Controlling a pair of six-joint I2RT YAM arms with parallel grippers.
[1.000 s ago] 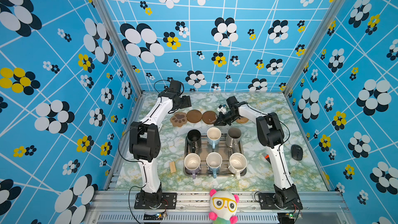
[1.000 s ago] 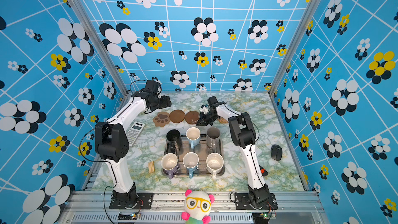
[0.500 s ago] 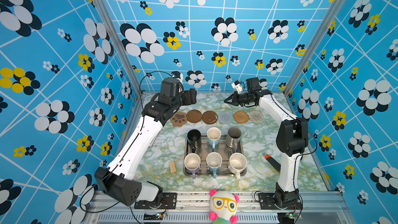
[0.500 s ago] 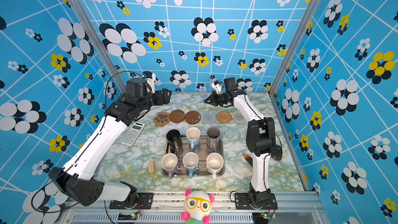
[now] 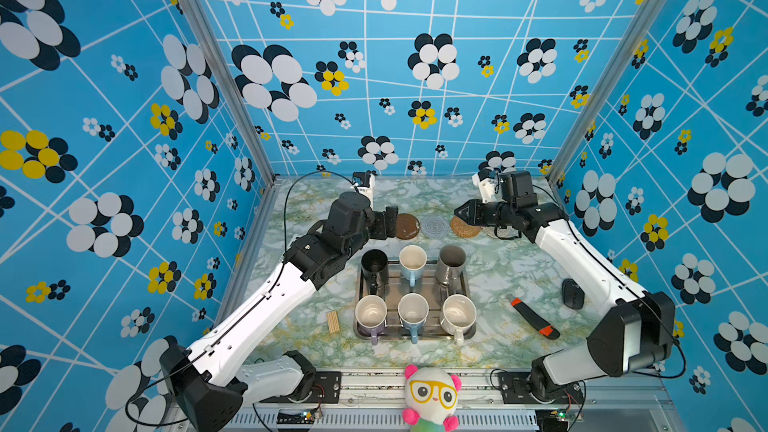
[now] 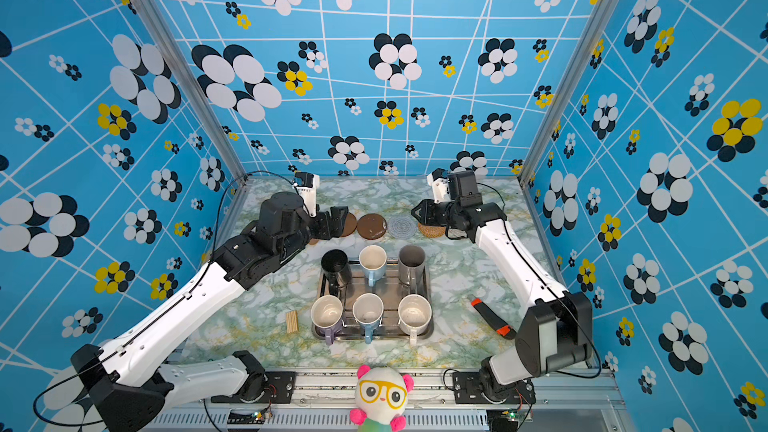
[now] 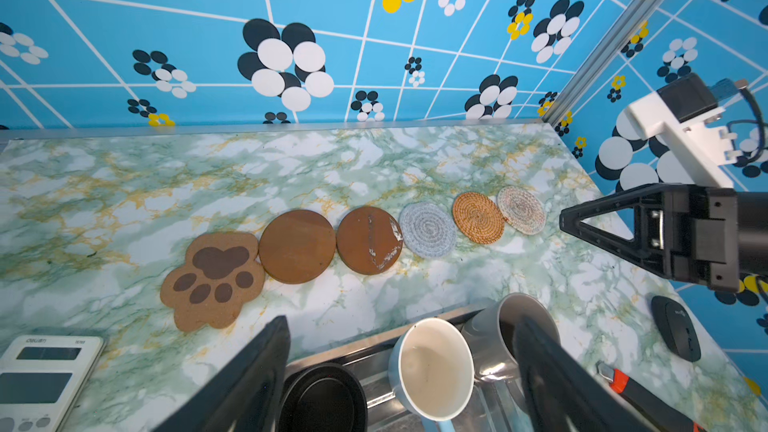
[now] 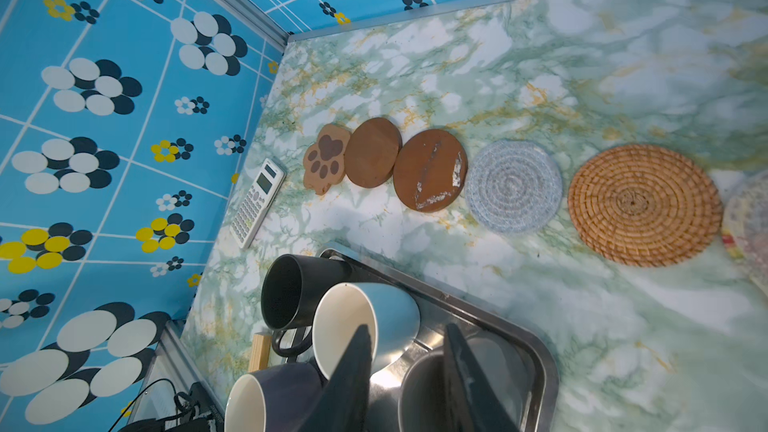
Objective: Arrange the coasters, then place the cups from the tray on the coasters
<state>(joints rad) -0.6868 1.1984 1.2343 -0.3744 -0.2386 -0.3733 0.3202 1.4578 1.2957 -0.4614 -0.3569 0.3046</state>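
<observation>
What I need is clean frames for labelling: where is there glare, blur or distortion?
Right wrist view: bright glare on the tray base, pale coaster soft and cut off at the edge. Left wrist view: coasters sharp, shadows soft. Both top views: even light, coasters small.

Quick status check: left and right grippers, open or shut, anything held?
Left gripper: open wide, holding nothing.
Right gripper: open, jaws partly apart, holding nothing.
</observation>
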